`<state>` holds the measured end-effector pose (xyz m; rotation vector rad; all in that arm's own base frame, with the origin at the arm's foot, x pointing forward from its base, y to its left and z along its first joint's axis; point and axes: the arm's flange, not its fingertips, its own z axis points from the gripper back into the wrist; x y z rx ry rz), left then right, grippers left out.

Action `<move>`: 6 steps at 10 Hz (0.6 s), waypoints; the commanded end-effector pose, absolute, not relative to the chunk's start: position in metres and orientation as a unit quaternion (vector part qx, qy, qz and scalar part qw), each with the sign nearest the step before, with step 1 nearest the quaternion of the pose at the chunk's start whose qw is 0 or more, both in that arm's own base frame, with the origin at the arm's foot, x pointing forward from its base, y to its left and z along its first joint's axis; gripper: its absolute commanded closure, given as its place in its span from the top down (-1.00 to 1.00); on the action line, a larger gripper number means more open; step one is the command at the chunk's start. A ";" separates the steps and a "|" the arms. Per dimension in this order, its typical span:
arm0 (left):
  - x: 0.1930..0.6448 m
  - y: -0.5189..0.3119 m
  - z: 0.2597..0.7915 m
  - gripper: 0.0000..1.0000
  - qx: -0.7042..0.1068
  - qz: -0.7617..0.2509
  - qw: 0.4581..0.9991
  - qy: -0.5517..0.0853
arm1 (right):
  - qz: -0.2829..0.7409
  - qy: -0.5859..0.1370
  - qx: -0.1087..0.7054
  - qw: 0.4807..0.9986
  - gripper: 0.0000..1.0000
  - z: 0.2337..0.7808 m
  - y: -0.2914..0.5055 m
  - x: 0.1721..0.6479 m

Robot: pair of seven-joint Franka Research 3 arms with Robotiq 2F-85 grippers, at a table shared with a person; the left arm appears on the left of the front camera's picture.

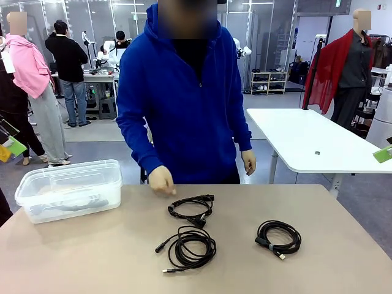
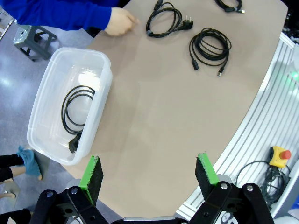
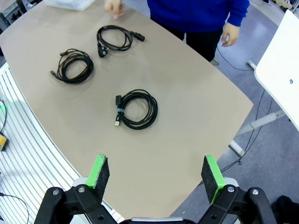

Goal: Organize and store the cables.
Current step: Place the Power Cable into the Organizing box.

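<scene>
Well fwd of wide jaws, cables [image 3: 153,109] flat

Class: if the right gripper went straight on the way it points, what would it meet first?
Most likely the nearest coiled cable, or bare table just beside it. The open right gripper aims about there; depth is unclear.

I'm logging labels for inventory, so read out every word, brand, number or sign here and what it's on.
No text can be read.
cables, clear bin, table: no print shows.
small green sign near the ceiling: too small to read.
</scene>
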<state>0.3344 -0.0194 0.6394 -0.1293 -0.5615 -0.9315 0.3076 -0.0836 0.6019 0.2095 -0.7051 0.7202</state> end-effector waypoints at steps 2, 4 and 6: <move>0.337 -0.021 0.642 1.00 -0.057 -0.437 0.858 -0.263 | 0.347 -0.338 0.102 0.869 1.00 0.601 -0.085 0.307; 0.337 -0.021 0.642 1.00 -0.057 -0.437 0.858 -0.263 | 0.347 -0.338 0.102 0.869 1.00 0.601 -0.085 0.307; 0.337 -0.021 0.642 1.00 -0.057 -0.437 0.858 -0.263 | 0.347 -0.338 0.102 0.869 1.00 0.601 -0.085 0.307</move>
